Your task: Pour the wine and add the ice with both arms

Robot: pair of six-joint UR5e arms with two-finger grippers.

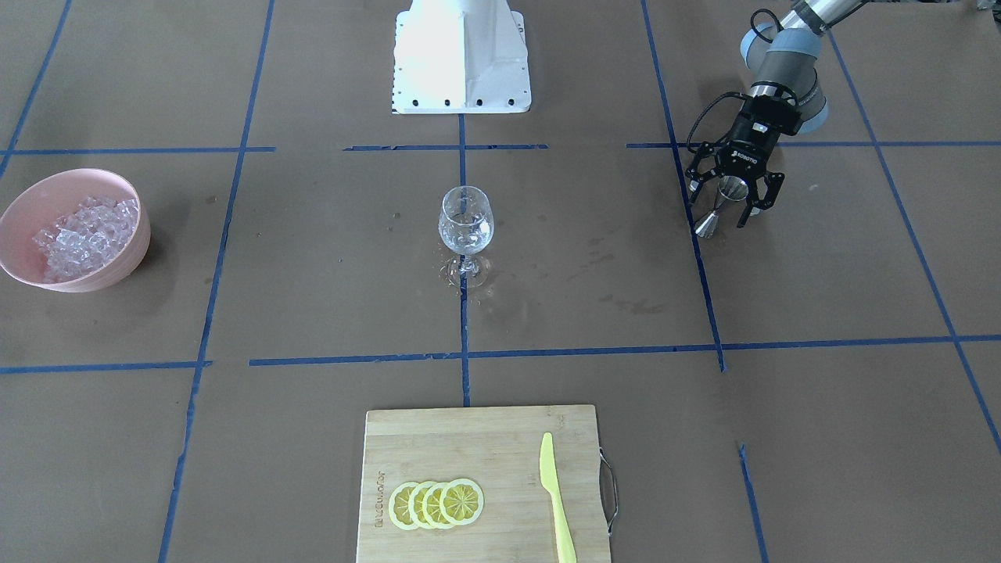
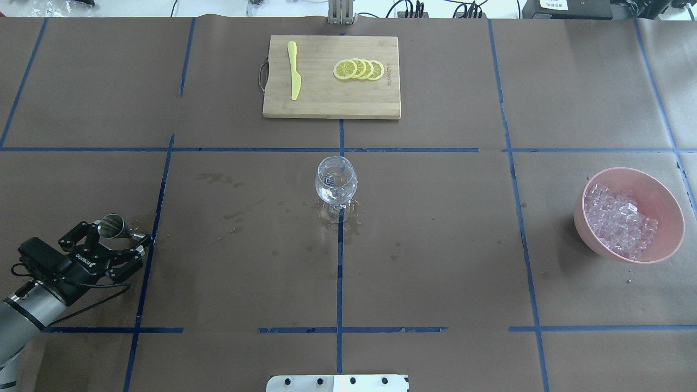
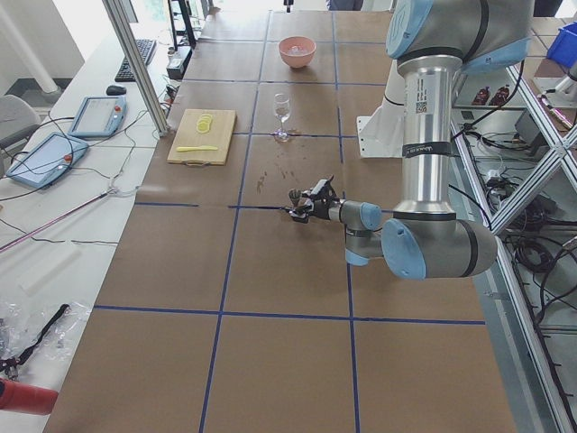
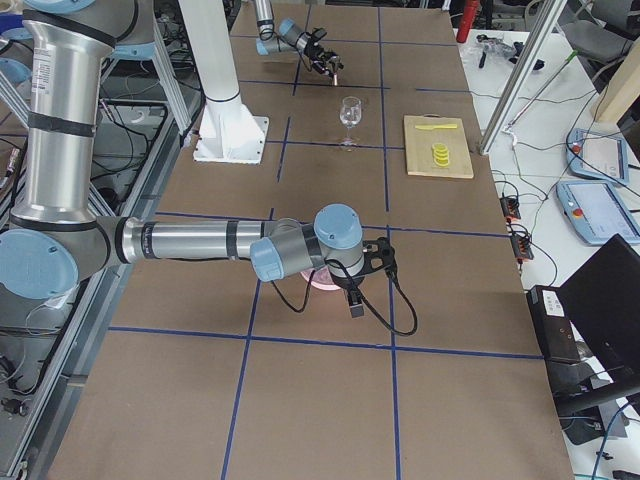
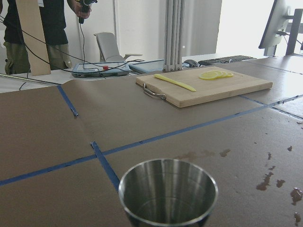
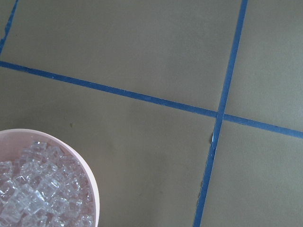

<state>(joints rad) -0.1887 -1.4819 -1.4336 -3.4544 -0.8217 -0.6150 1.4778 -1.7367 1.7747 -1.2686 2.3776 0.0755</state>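
Observation:
My left gripper point(image 1: 721, 213) is low over the table at the robot's left, also in the overhead view point(image 2: 124, 235). Its fingers are spread on either side of a steel jigger point(image 1: 731, 189) that stands roughly upright between them; its cup fills the bottom of the left wrist view point(image 5: 168, 189). The wine glass point(image 2: 336, 182) stands at the table's middle; the wine in it is hard to make out. Ice point(image 2: 621, 220) fills a pink bowl point(image 2: 670, 212). My right gripper point(image 4: 360, 285) hangs above that bowl; it is open. The right wrist view shows ice point(image 6: 33, 189) at its lower left.
A bamboo cutting board point(image 2: 326, 103) at the far middle carries lemon slices point(image 2: 359, 69) and a yellow knife point(image 2: 294, 76). Wet spots lie around the glass foot point(image 2: 348, 218). The white robot base point(image 1: 461, 62) stands at the near edge. Blue tape lines cross the brown table.

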